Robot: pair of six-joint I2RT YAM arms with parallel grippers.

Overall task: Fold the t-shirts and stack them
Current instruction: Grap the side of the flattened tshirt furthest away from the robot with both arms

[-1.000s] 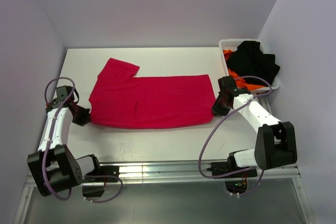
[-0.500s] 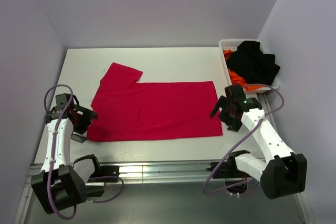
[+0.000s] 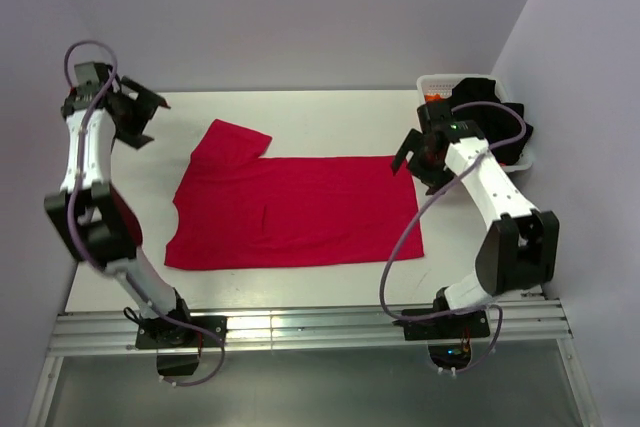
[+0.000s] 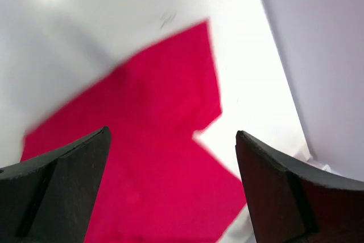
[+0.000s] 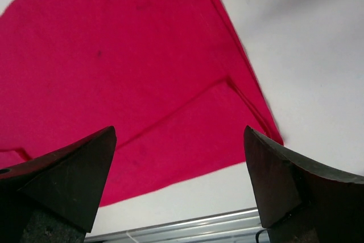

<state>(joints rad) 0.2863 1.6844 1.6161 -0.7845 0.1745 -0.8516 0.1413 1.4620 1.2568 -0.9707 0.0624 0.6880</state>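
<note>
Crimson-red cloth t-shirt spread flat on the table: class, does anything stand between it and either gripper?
Nothing visible does. The open left gripper and open right gripper hover over the white table, near the far corners of the crimson-red cloth t-shirt.

Left arm (image 3: 78, 147), right arm (image 3: 480, 182) aloft, jaws wide.

I see the crimson t-shirt (image 3: 295, 209) spread flat on the counter (image 3: 320, 112), one sleeve pointing far-left. The black t-shirt (image 3: 478, 92) and orange t-shirt (image 3: 432, 100) lie crumpled in the basket (image 3: 440, 78).
</note>
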